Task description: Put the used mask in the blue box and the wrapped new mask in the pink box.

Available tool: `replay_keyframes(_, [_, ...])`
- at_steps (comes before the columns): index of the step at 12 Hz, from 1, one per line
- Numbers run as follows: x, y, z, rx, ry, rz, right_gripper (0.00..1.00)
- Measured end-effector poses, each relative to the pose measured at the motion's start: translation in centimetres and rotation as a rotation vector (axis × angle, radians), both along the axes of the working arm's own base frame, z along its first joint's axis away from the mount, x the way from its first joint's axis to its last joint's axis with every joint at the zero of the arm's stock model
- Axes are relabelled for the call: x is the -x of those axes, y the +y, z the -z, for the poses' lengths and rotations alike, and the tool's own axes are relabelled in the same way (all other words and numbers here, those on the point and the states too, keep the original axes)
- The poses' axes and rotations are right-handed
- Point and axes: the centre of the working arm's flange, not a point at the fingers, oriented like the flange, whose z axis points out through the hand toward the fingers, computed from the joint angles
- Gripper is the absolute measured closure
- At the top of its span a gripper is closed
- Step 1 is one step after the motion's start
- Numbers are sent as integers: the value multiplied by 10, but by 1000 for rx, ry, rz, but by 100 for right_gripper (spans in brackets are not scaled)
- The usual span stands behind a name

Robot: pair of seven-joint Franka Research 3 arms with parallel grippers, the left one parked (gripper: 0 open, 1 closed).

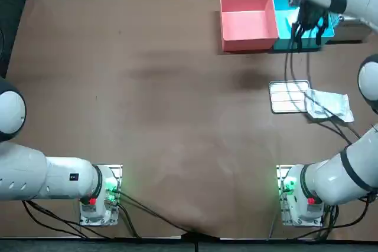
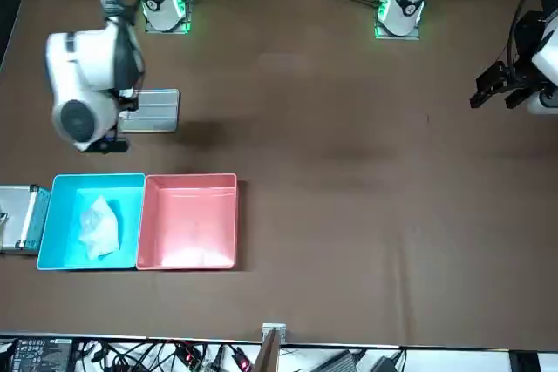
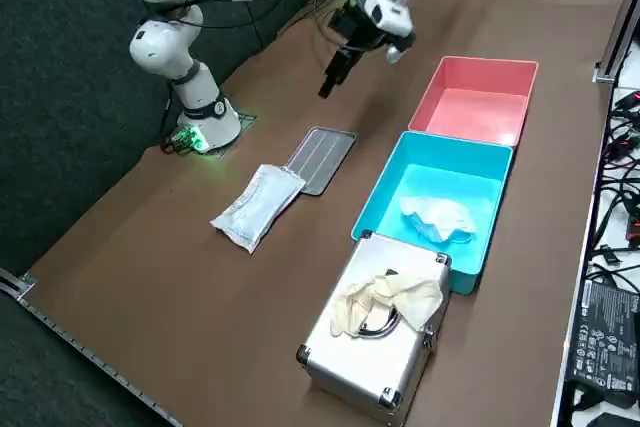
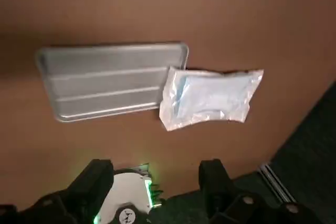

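The used mask (image 3: 438,218), crumpled and pale blue, lies inside the blue box (image 3: 390,197), also visible in the front view as the used mask (image 2: 98,222) in the blue box (image 2: 61,189). The wrapped new mask (image 4: 210,98) in its clear packet rests on the table, its end overlapping the edge of a metal tray (image 4: 105,80). The pink box (image 1: 248,23) beside the blue box holds nothing. My right gripper (image 3: 335,72) hangs high above the table between the boxes and the tray, open and holding nothing; its fingers (image 4: 97,182) stand wide apart.
A silver metal case (image 3: 375,347) with pale gloves (image 3: 385,297) on its lid stands against the blue box's outer end. The right arm's base (image 1: 298,196) with green lights sits at the near edge. Cables run along the table's far edge.
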Motion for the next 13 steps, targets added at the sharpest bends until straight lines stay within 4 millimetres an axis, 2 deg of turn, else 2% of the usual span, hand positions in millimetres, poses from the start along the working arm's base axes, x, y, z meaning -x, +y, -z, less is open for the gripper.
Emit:
replay_keyframes(3, [53,32,59,137,19,-49,0])
replay_keyframes(4, [69,36,75,162,7,-62,0])
replay_keyframes(5, [94,33,97,182,-37,-56,0])
replay_keyframes(10, [138,36,133,250,-153,-91,0])
replay_keyframes(13, [159,28,158,279,-193,-112,0])
